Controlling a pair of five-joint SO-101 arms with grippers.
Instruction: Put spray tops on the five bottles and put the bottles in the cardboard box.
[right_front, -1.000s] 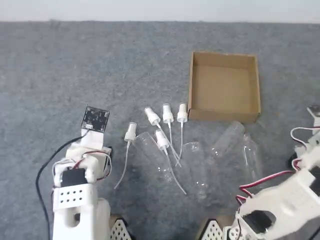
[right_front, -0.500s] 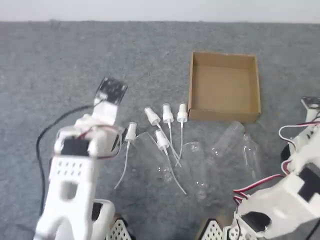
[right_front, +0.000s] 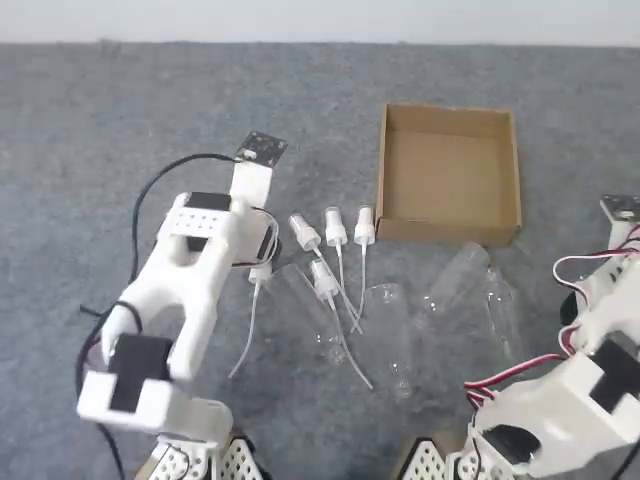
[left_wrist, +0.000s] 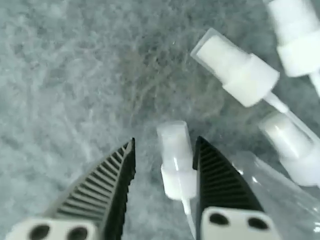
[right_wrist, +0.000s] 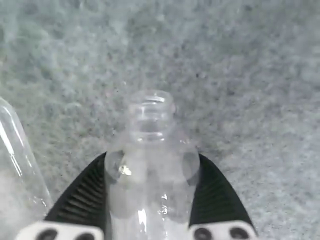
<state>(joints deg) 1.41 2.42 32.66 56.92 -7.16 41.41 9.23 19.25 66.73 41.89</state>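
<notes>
1. Your left end effector (left_wrist: 165, 141) stands partly open low over the grey tabletop (right_front: 100, 120). It has hold of nothing.
2. A white spray top (left_wrist: 175, 160) lies on its side between the two fingers. It is close against one finger, with a clear gap to the other, and its thin dip tube runs back toward the wrist.
3. In the high view that spray top (right_front: 260, 272) peeks out from under the left arm (right_front: 195, 290), at the near-left end of the cluster.
4. Four other spray tops (right_front: 335, 227) lie just beyond it, between it and the cardboard box (right_front: 381, 170). Their tubes trail over the bottles.
5. Your right end effector (right_wrist: 152, 157) is closed around a clear bottle (right_wrist: 150, 115). One finger presses on each side of the shoulder, and the open, threaded neck points away from the wrist.
6. A second bottle (right_wrist: 15, 150) lies just beside that grasp.
7. Four uncapped bottles (right_front: 390, 335) lie on their sides on the tabletop, near the box's front wall and outside it.
8. The cardboard box sits open-topped right of centre, with its brown floor showing from wall to wall.
</notes>
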